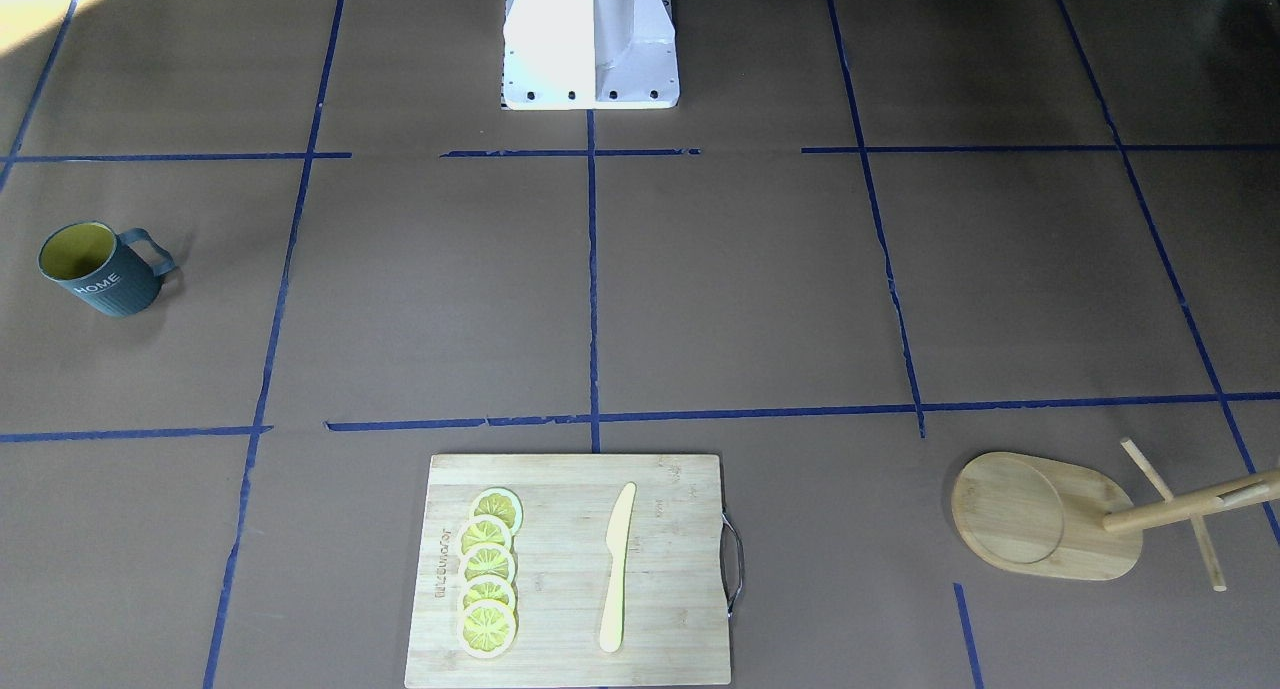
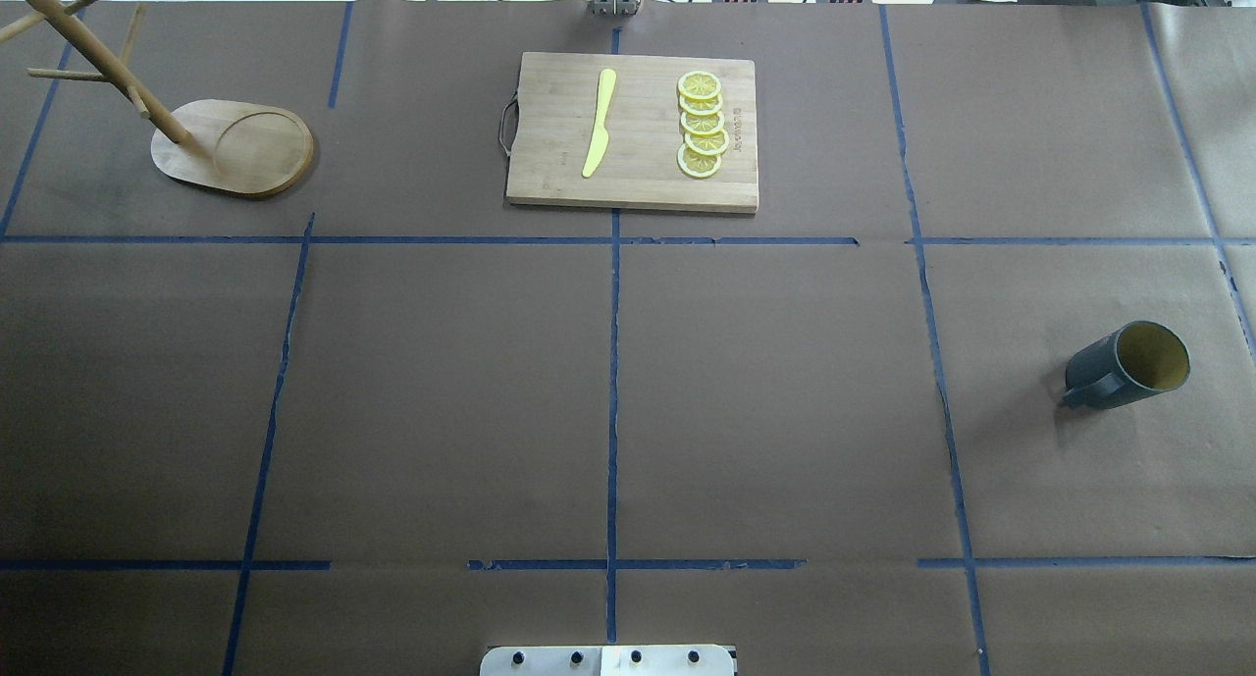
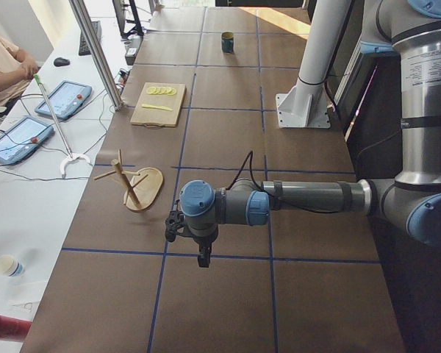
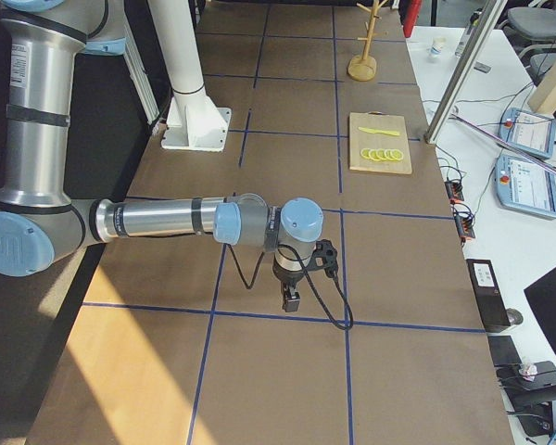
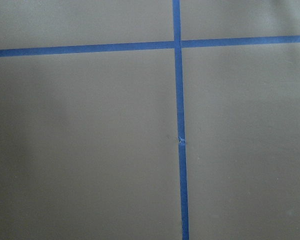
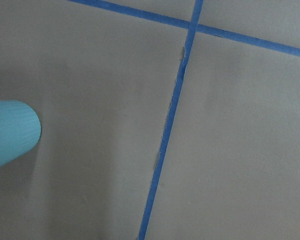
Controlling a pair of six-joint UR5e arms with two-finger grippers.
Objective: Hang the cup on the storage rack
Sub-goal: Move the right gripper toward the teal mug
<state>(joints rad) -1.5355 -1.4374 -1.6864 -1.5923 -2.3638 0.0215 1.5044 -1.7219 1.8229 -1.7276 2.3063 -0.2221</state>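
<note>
Plainly, the cup (image 2: 1128, 364) has not been picked up yet. It stands mouth-up at the middle right of the overhead view, handle toward the lower left. It is well apart from the rack (image 2: 235, 146) in the upper left corner, and the cutting board (image 2: 549, 166) lies at top centre. The right gripper (image 4: 289, 298) hangs nearer the cup, probably so it can fetch it. The left gripper (image 3: 204, 257) hangs on the rack's side. I cannot tell whether either tool's fingers are spread or closed.
</note>
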